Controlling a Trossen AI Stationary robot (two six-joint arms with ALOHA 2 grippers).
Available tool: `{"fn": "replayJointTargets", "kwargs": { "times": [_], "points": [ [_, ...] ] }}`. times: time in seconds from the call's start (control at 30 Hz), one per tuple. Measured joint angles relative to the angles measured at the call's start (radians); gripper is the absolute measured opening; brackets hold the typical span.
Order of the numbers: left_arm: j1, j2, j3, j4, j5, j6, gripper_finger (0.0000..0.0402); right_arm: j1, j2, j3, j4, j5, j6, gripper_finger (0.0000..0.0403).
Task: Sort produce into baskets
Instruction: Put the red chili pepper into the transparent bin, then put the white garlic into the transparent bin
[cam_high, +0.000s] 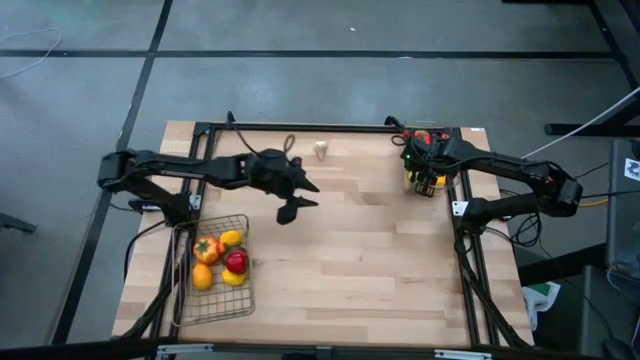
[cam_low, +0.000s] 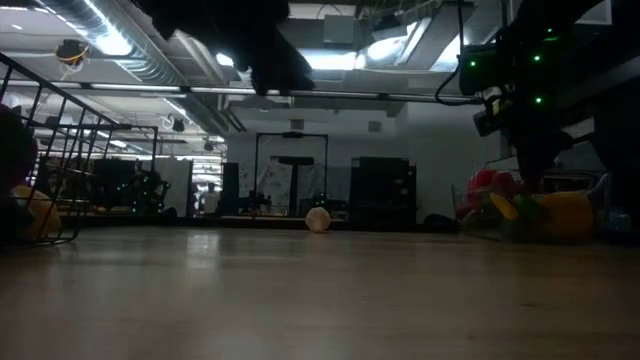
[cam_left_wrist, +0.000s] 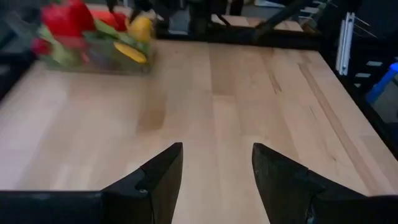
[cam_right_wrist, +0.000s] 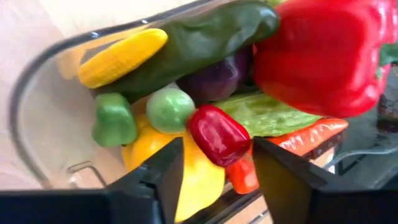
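From the overhead camera I see my left arm reaching in from nine o'clock, its left gripper (cam_high: 291, 207) hanging over bare wood near the table's middle. Through its wrist camera the two fingers (cam_left_wrist: 163, 175) stand apart with nothing between them.

My right arm bends in from three o'clock, and the right gripper (cam_high: 420, 172) sits directly above the clear plastic bin (cam_right_wrist: 37, 118) at the table's one o'clock corner. Its fingers are spread, straddling a small red pepper (cam_right_wrist: 217, 134) that lies on the pile; I cannot tell whether they touch it.

The bin is heaped: a large red bell pepper (cam_right_wrist: 329, 53), a dark green cucumber (cam_right_wrist: 193, 43), a yellow corn cob (cam_right_wrist: 121, 56), a purple eggplant (cam_right_wrist: 217, 78), a small green pepper (cam_right_wrist: 114, 118), a carrot (cam_right_wrist: 311, 134) and a yellow pepper (cam_right_wrist: 199, 174).

The wire-mesh basket (cam_high: 213, 306) sits at seven o'clock, holding orange, yellow and red pieces (cam_high: 220, 260). A small pale piece (cam_high: 321, 150) lies alone near the twelve o'clock edge. The wood between basket and bin is open.
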Motion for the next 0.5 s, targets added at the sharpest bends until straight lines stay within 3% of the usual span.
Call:
{"fn": "replayJointTargets", "kwargs": {
  "times": [0.23, 0.5],
  "points": [
    [0.000, -0.217, 0.000, -0.200, -0.041, 0.045, 0.0183, 0.000, 0.000, 0.000, 0.000, 0.015, 0.000, 0.0253],
    [0.000, -0.484, 0.000, -0.369, -0.091, 0.067, 0.0126, 0.000, 0.000, 0.000, -0.002, 0.009, 0.000, 0.0264]
  ]
}}
